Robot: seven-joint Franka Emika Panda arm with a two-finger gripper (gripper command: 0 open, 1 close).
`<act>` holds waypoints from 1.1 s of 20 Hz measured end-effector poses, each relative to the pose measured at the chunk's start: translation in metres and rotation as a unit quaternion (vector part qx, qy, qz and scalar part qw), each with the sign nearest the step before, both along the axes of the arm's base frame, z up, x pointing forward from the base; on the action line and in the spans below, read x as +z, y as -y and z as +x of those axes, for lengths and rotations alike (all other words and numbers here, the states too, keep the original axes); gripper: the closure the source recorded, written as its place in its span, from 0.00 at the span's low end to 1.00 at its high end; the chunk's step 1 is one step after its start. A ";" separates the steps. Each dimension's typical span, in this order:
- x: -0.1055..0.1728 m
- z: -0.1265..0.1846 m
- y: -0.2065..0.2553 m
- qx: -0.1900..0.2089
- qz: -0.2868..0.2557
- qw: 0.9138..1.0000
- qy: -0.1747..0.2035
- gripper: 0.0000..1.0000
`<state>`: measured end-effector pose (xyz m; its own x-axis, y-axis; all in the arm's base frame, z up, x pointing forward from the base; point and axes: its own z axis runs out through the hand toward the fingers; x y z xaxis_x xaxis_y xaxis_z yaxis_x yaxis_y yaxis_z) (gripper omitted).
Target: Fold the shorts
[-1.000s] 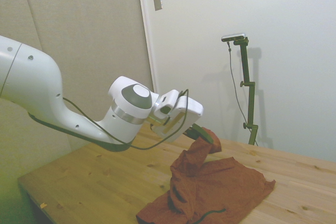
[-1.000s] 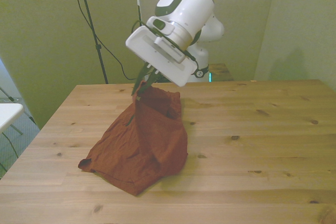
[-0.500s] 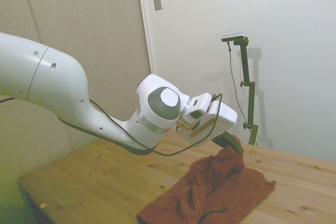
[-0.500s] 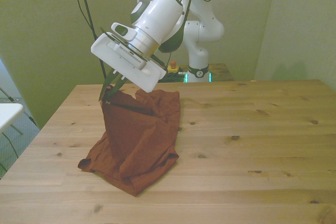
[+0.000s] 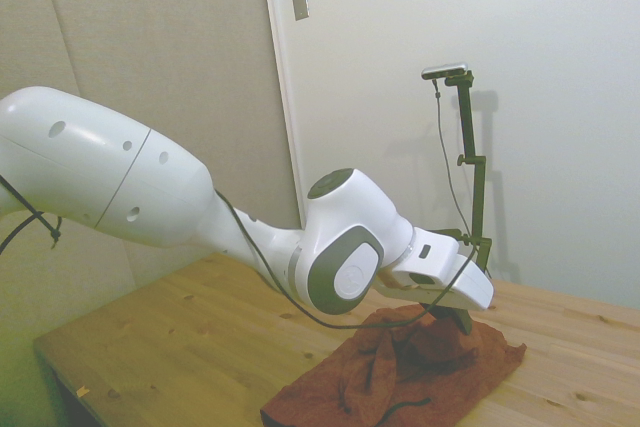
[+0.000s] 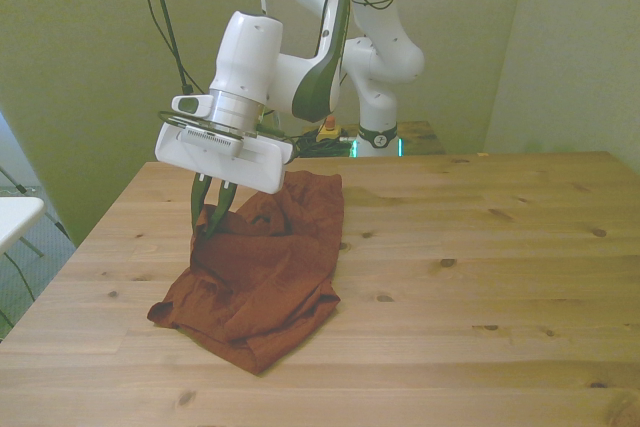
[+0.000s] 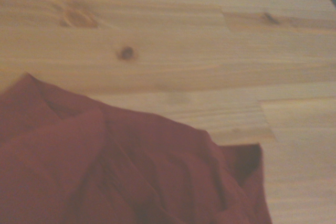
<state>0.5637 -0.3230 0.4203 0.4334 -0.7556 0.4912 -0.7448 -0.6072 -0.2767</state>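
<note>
The rust-orange shorts [image 6: 270, 277] lie bunched and doubled over on the wooden table [image 6: 480, 247], toward the front view's left. My gripper [image 6: 212, 225] points down at the edge of the cloth on the front view's left, its dark fingers closed on a pinch of fabric held well above the tabletop. From the side, the gripper [image 5: 458, 322] sits low over the far part of the shorts [image 5: 400, 377], and a dark drawstring [image 5: 400, 409] trails at the near edge. The wrist view shows a blurred fold of the shorts [image 7: 105, 171] on bare wood.
The table's edge on the front view's left runs close to the shorts. A white object [image 6: 15, 212] stands off the table beyond that edge. Bare wood [image 6: 500, 317] stretches across the front view's right half.
The gripper has carried the held edge of the shorts toward the front view's left and lowered it. The raised peak of cloth is lower but still held up off the table.
</note>
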 end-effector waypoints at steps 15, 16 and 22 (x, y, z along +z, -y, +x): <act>0.072 -0.009 -0.038 0.158 0.213 0.964 -0.017 0.00; 0.075 -0.015 -0.050 0.162 0.226 0.960 -0.031 0.00; 0.077 -0.078 -0.118 0.177 0.260 0.945 -0.095 0.00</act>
<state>0.4855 -0.2049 0.4974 0.7471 -0.6645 -0.0175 -0.5864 -0.6466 -0.4879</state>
